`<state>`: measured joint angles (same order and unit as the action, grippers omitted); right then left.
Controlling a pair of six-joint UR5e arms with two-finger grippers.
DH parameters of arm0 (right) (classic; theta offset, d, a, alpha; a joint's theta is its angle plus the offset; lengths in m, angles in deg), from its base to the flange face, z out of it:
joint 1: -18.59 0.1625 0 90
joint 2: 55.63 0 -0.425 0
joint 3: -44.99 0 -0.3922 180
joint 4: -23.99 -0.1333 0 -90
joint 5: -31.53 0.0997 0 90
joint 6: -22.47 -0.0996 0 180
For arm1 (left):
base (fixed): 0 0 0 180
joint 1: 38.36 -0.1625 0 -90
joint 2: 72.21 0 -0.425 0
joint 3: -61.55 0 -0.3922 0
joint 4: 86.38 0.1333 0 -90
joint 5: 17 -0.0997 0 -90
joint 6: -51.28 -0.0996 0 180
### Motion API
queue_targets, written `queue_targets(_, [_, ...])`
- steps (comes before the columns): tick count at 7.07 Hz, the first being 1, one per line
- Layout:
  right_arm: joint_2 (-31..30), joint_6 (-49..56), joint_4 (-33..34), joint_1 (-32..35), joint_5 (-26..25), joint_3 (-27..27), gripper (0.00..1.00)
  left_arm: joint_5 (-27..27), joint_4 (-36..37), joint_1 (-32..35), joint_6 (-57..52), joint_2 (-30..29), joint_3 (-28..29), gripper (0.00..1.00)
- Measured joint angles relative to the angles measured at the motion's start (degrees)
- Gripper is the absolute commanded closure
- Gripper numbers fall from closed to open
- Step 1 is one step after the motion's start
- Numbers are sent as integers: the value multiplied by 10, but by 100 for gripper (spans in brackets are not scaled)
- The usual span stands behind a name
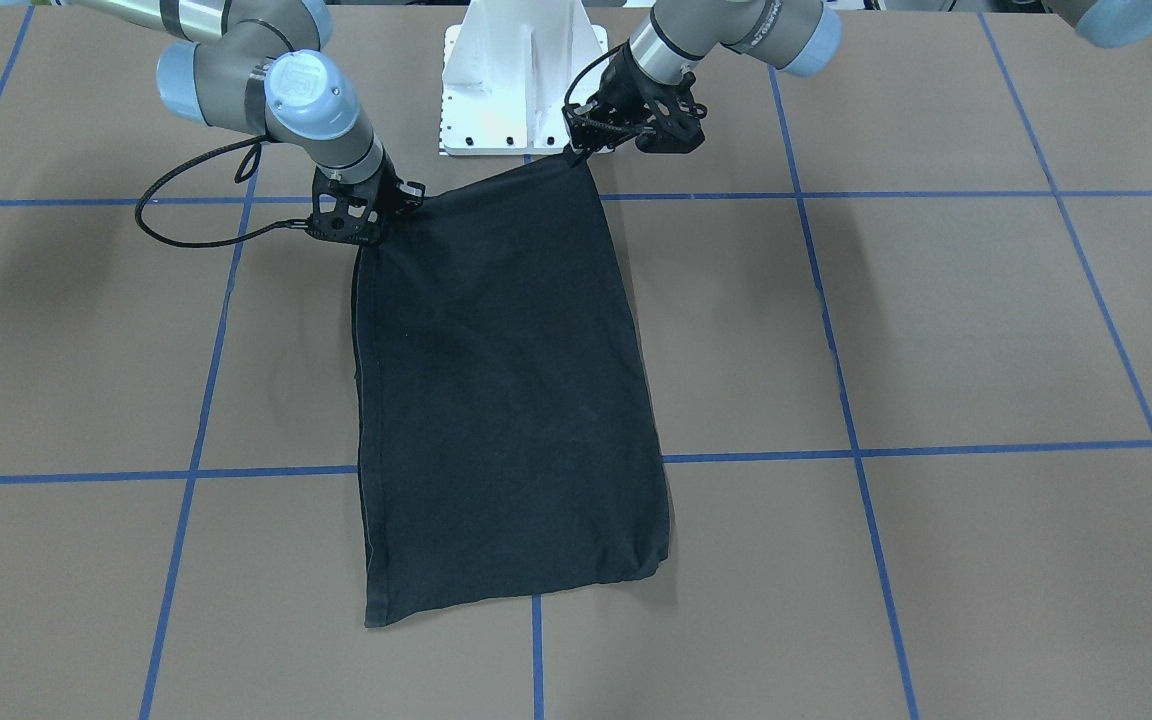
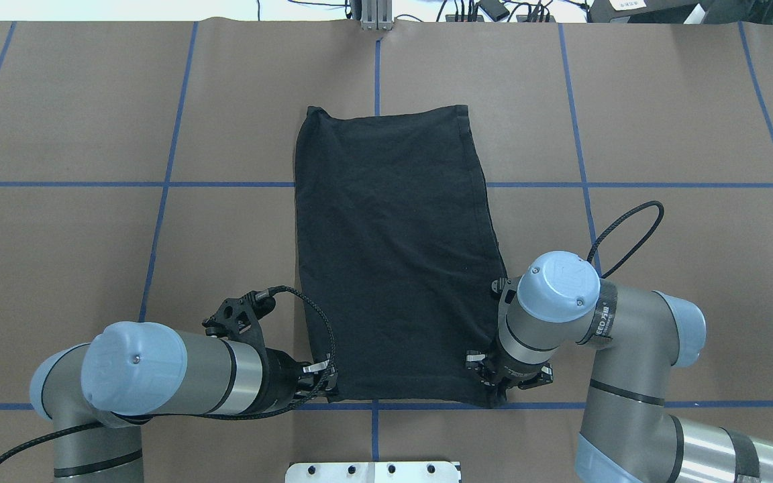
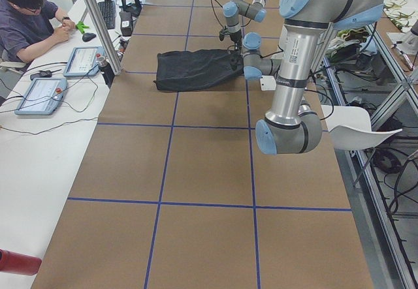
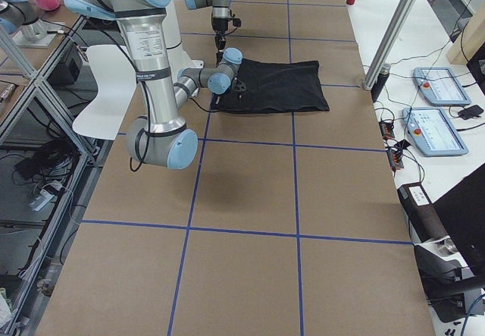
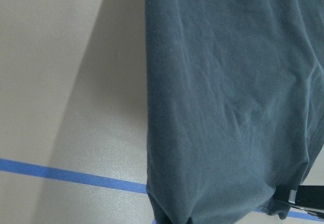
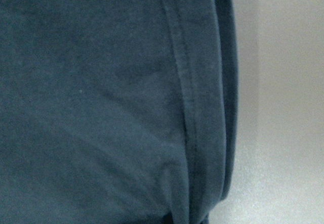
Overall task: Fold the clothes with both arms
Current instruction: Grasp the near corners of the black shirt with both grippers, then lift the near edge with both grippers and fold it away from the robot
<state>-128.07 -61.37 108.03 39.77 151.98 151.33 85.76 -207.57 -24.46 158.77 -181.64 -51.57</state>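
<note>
Folded black T-shirt (image 1: 506, 400) lies lengthwise on the brown bench (image 1: 936, 330), plain side up. Left fingers (image 1: 584, 143) pinch one corner and right fingers (image 1: 368, 228) are closing on the other corner of its robot-side edge.

T-shirt (image 1: 506, 400) plain black; table (image 1: 986, 330) brown, blue grid lines (image 1: 936, 195); left arm (image 2: 219, 376), right arm (image 2: 635, 322) grey, light-blue caps (image 2: 135, 365).

Left gripper (image 1: 584, 148) reaches in low and sideways, right gripper (image 1: 381, 220) points down, left jaws pinched closed, right jaws still closing.
</note>
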Motion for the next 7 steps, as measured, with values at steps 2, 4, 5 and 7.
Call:
queue_targets(2, [4,2,-1,6,0,6,100,1,0,1,0,0,-2,100])
queue_targets(4, [10,4,-8,18,9,17,100,1,0,3,0,1,-8,100])
queue_targets(5, [9,5,-16,23,21,23,100,1,1,4,0,4,-15,100])
queue_targets(7, [-6,6,-22,29,55,51,100,1,1,2,-1,14,-26,100])
